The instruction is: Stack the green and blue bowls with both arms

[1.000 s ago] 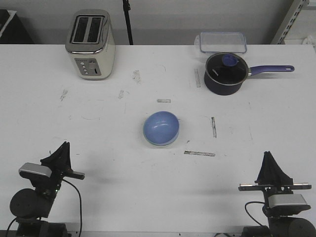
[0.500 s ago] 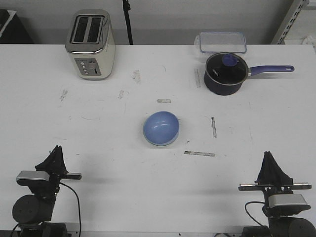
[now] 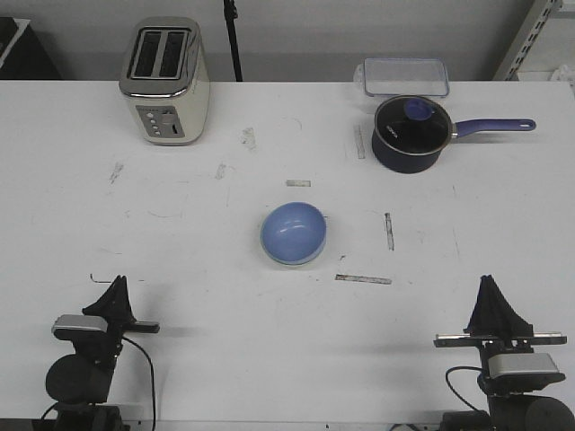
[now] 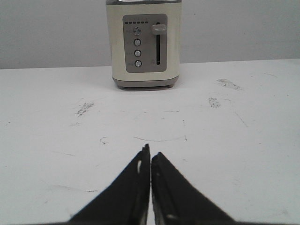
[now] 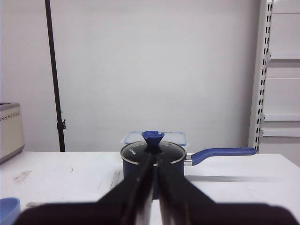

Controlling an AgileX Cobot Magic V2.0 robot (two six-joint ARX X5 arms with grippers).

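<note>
The blue bowl point(image 3: 293, 233) sits mouth up in the middle of the table. A thin pale green edge shows under its near rim, so the green bowl seems to lie beneath it, mostly hidden. The blue bowl's edge also shows in the right wrist view point(image 5: 6, 209). My left gripper point(image 3: 117, 285) is shut and empty near the table's front left edge; in the left wrist view point(image 4: 150, 153) its jaws are together over bare table. My right gripper point(image 3: 488, 284) is shut and empty at the front right; the right wrist view shows it point(image 5: 154, 157) closed, pointing at the saucepan.
A cream toaster point(image 3: 164, 79) stands at the back left and also shows in the left wrist view point(image 4: 143, 44). A navy saucepan with lid point(image 3: 411, 133) and a clear lidded container point(image 3: 404, 76) stand at the back right. Tape strips and scuffs mark the table.
My left arm has moved lower, its gripper still shut. The right arm and the bowls have not moved.
</note>
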